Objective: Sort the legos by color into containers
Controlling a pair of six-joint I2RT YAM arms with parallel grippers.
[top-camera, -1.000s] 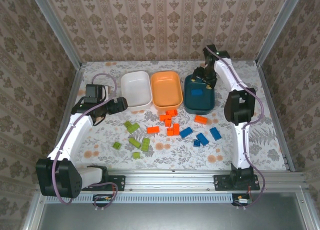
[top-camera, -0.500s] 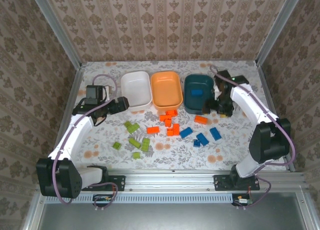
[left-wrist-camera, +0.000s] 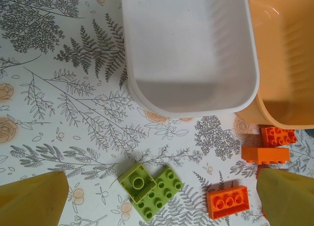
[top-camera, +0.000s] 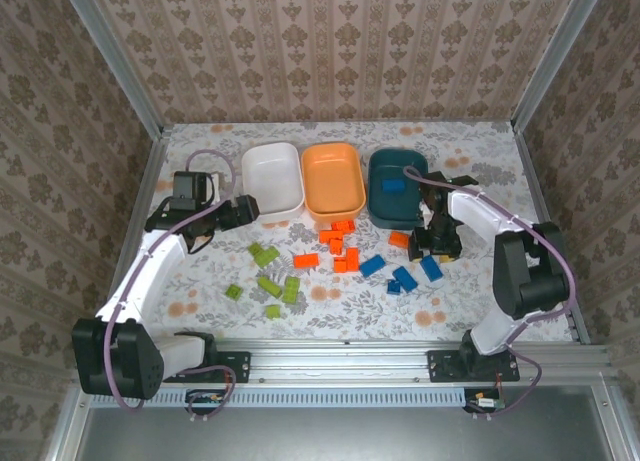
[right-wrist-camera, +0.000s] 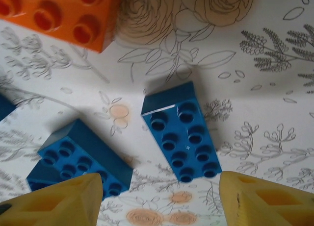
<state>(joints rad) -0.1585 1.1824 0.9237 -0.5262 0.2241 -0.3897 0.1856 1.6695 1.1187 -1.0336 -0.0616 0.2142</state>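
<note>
Toward the right edge of the surface (top-camera: 520, 281), the right arm has swung away from the dark teal tub (top-camera: 378, 206), over which it hung a second ago, and has dropped to the loose blue pieces lying just nearer than that tub. One blue lego (top-camera: 391, 185) rests inside the teal tub, so that delivery looks finished and the next blue pick is starting. The white tub (top-camera: 272, 206) and orange tub (top-camera: 333, 209) appear unfilled, with the green legos (top-camera: 265, 256) and orange ones scattered near the middle of the surface, so most of the sorting remains. The left claw (top-camera: 240, 209) has not shifted; it hangs beside the white tub's near left corner, fingers spread wide and holding nothing. The right claw (top-camera: 432, 249) is narrowing but its fingers are apart and grip nothing yet. In the wrist view the target blue brick (right-wrist-camera: 182, 132) lies studs up between the two fingers, slightly skewed to them and touching neither. A second blue brick (right-wrist-camera: 81, 155) sits under one finger, close enough to get nudged.
</note>
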